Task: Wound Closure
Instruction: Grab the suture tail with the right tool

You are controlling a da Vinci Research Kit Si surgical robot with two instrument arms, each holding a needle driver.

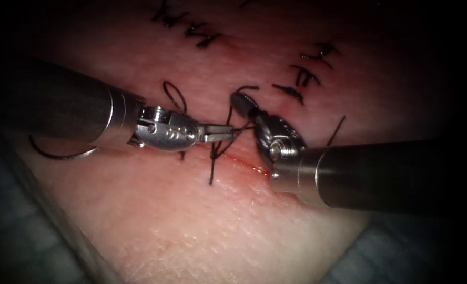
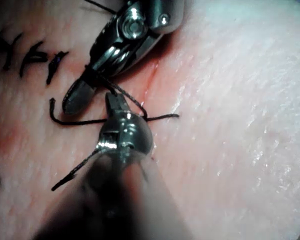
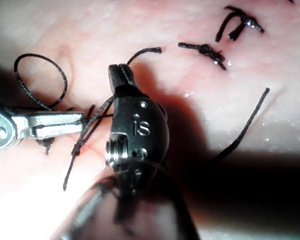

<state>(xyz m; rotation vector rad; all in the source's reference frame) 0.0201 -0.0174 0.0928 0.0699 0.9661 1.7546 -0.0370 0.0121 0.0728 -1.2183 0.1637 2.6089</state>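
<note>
My left tool (image 1: 232, 131) comes in from the left, its jaws shut on the black thread (image 1: 216, 152) just left of the cut (image 1: 250, 164). The same jaws (image 3: 75, 120) pinch the strand beside the right tool. My right tool (image 1: 237, 99) points up and left over the cut, jaws shut, with thread wound around them and a short thread end (image 3: 145, 51) leaving their tip (image 3: 120, 72). The curved needle (image 1: 60, 156) lies loose on the tissue (image 1: 202, 226) far to the left, partly under the left shaft, held by neither tool. Both tips (image 2: 115, 102) (image 2: 72, 102) nearly touch.
Several tied stitches (image 1: 302, 79) with cut ends stand behind the cut, at the back left and back right. Red fluid (image 1: 257, 168) lines the cut's near part. A thread loop (image 1: 174, 97) stands behind the left tool. The tissue's front edge (image 1: 344, 247) drops off at the lower right.
</note>
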